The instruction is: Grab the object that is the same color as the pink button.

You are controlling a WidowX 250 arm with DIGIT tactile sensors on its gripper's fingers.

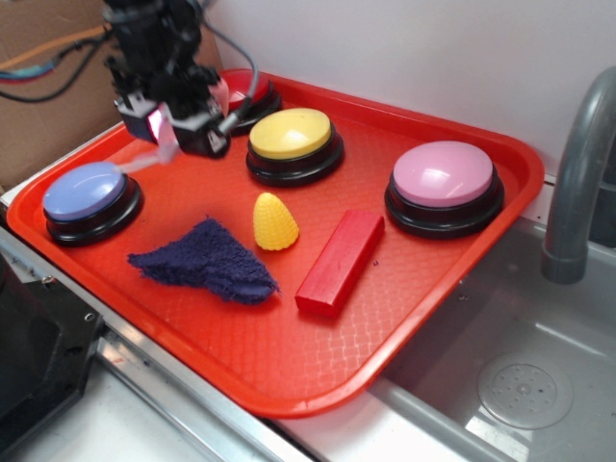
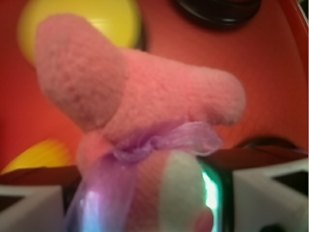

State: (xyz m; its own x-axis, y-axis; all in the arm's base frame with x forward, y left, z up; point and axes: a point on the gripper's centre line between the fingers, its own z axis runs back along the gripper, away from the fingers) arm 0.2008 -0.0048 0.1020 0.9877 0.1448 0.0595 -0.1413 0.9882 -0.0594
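We observe the gripper raised above the rear left part of the red tray, between the lavender-blue button and the red button. It is closed on the pink plush toy, which hangs clear of the tray surface. In the exterior view only a small pink part of the toy and a pale strand trailing to the left show below the black arm body.

In the wrist view we see the pink plush toy filling most of the frame, close to the lens and out of focus. 2 rounded fuzzy lobes project upward and to the right. A translucent lilac ribbon is tied around the toy below the lobes. The fingertips themselves are only partly hidden behind the toy in this view.

We record 4 dome buttons on the tray, each on a black base:
1. Lavender-blue, at the left edge.
2. Red, at the rear, partly hidden by the arm.
3. The yellow button, at the rear centre.
4. The pink button, at the right, well apart from the gripper.

Near the tray centre lie a yellow corn-shaped toy, a red block just beside it, and a dark blue cloth. A grey faucet and sink stand right of the tray.
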